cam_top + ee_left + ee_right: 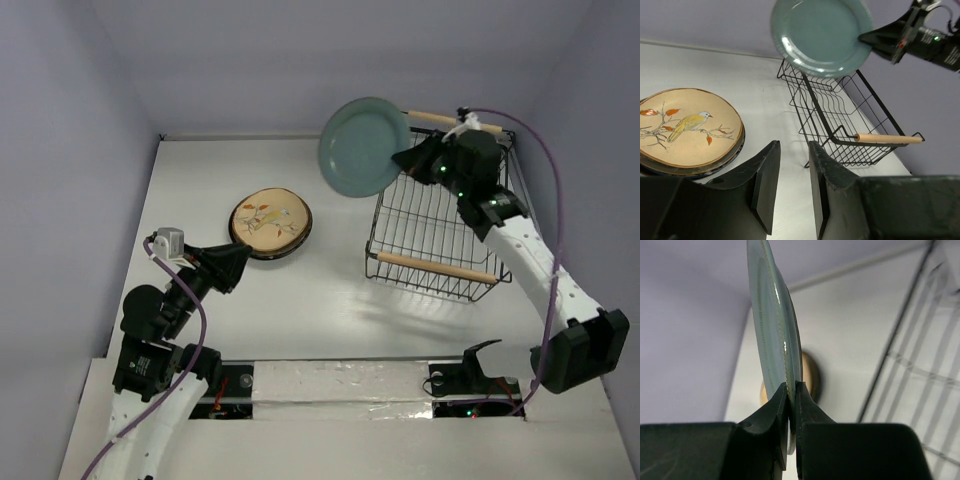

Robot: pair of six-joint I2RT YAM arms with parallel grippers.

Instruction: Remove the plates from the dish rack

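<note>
Plate [363, 147]: plain teal, held on edge in the air over the dish rack's far left corner.
Right gripper [791, 390]: fingers clamped tight on the teal rim.
Dish rack [440, 215]: black wire with wooden handles, standing by the far right corner of the tabletop [300, 310].
Stack of plates [270, 223]: lying flat left of the rack, toward the far edge, tan bird-and-leaf plate uppermost.
Left gripper [240, 257]: fingers slightly parted, holding nothing, just beside the stack's near edge.

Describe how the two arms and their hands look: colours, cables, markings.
The left arm and right arm have white links, black joints and a purple cable each. Left hand and right hand are black with wedge-shaped fingers. Green lights dot the right wrist.
</note>
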